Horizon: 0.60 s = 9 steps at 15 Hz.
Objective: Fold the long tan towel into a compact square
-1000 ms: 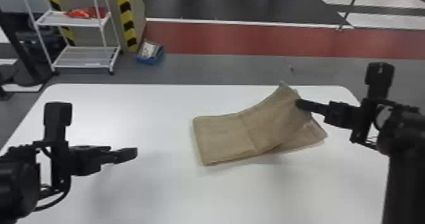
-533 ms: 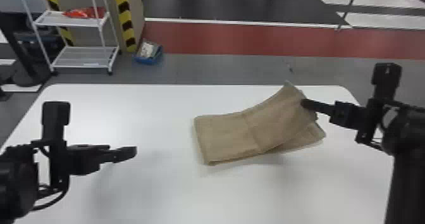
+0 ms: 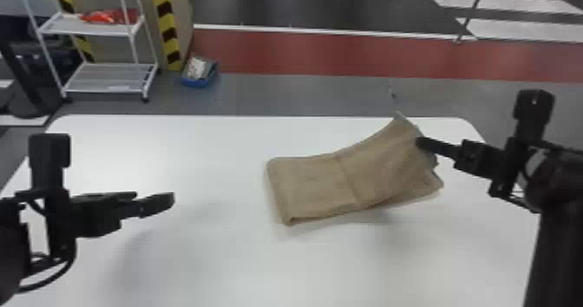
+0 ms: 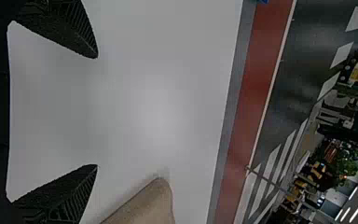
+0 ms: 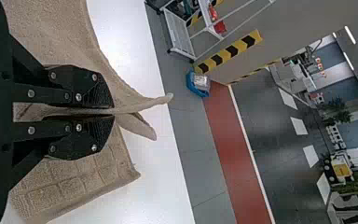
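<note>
From where I'm standing, the tan towel lies folded on the white table, right of the middle, its right end raised off the layer underneath. The right gripper has that raised end pinched between its fingers (there's a neat grid pattern on the layer below). Over the table's left side hangs the left gripper, fingers spread wide, well apart from the towel. A white rack stands on the floor beyond.
</note>
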{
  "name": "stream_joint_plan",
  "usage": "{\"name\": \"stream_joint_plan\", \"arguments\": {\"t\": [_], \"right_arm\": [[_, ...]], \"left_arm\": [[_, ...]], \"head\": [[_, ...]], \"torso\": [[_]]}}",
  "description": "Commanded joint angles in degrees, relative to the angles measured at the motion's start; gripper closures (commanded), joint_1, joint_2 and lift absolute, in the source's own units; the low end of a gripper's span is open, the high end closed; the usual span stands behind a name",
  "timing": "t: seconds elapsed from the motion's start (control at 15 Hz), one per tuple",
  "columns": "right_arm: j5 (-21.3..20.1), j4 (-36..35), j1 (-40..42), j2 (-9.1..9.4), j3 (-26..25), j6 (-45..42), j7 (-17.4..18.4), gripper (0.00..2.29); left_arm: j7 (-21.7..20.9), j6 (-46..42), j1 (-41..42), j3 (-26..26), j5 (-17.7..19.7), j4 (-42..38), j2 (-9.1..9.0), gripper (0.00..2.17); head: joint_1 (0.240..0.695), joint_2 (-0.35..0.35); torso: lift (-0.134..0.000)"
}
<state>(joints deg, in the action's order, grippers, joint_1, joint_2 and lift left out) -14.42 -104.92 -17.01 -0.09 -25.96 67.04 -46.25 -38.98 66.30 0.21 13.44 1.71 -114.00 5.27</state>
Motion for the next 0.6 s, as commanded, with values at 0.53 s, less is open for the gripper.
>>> {"name": "stream_joint_plan", "arguments": {"t": [0.53], "right_arm": [[-1.8, 3.0, -2.5, -0.18, -2.8, 0.6, 0.5, 1.03]], "left_arm": [[-0.1, -0.1, 1.9, 0.8, 0.6, -1.7, 0.00, 0.04]], "head": [[0.695, -0.109]], "torso": [[-0.125]]}}
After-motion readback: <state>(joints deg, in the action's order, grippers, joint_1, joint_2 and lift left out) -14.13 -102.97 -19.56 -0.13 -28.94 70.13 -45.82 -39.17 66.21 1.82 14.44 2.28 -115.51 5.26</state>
